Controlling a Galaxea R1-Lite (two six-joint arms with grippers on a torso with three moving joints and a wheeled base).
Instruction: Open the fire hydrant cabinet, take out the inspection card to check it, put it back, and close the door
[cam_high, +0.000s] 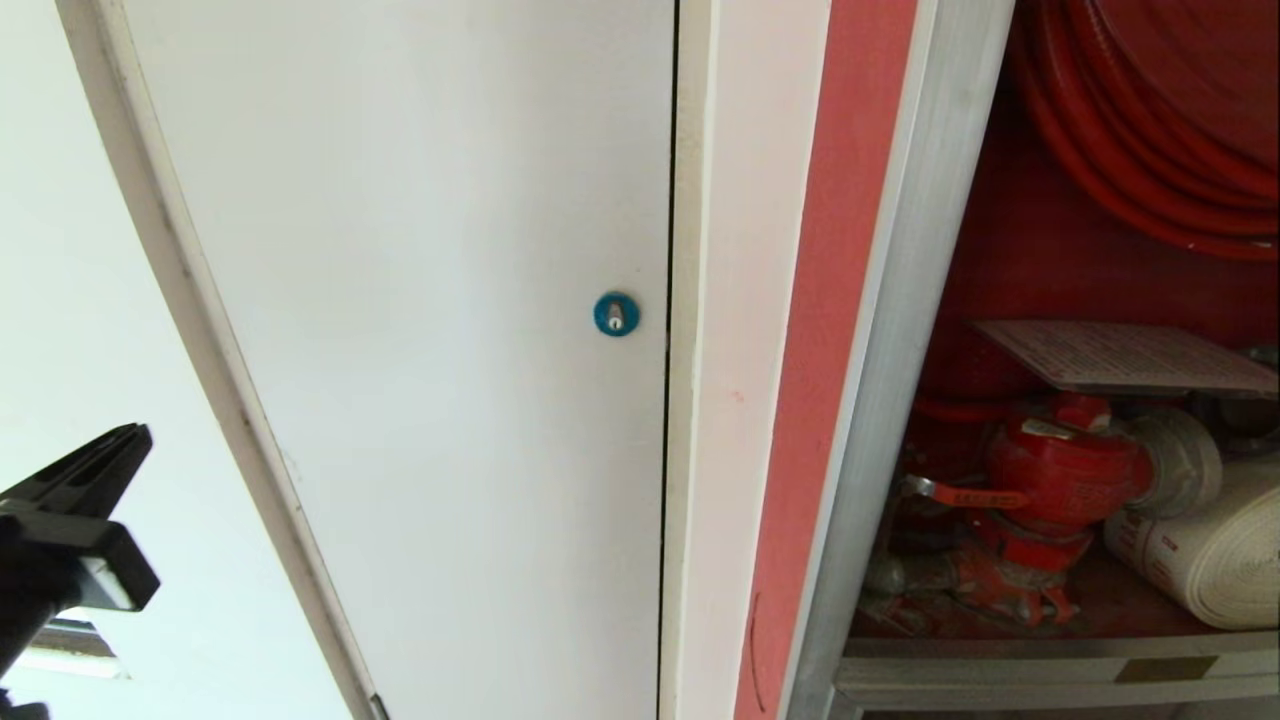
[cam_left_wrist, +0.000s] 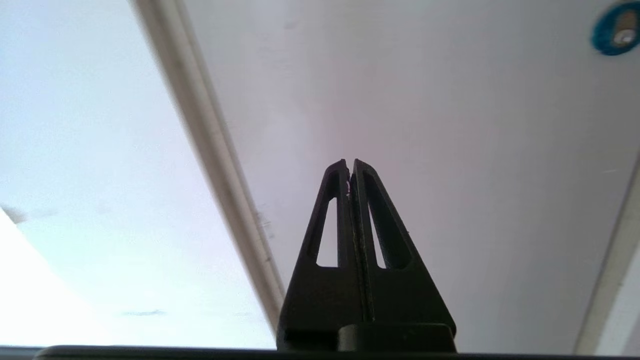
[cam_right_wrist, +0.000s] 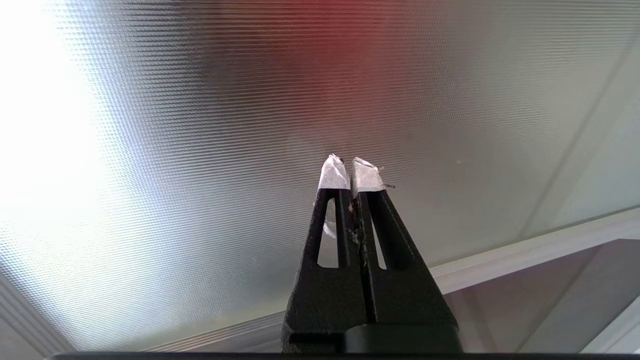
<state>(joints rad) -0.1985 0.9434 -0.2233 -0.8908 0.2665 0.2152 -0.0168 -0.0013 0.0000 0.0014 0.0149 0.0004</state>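
Reading the inspection card (cam_high: 1120, 357) as light, thin, bendy: lies flat atop the red hydrant valve (cam_high: 1065, 470) inside the open fire hydrant cabinet (cam_high: 1000, 260). Pinch its free near edge. Left gripper (cam_left_wrist: 350, 162) jaws pressed together, empty, by the white door (cam_high: 420, 300); right gripper (cam_right_wrist: 348, 162) likewise shut and empty, but by the ribbed frosted pane.

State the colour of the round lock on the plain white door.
Blue, with a silvery keyhole centre. The round lock shows best in the head view.
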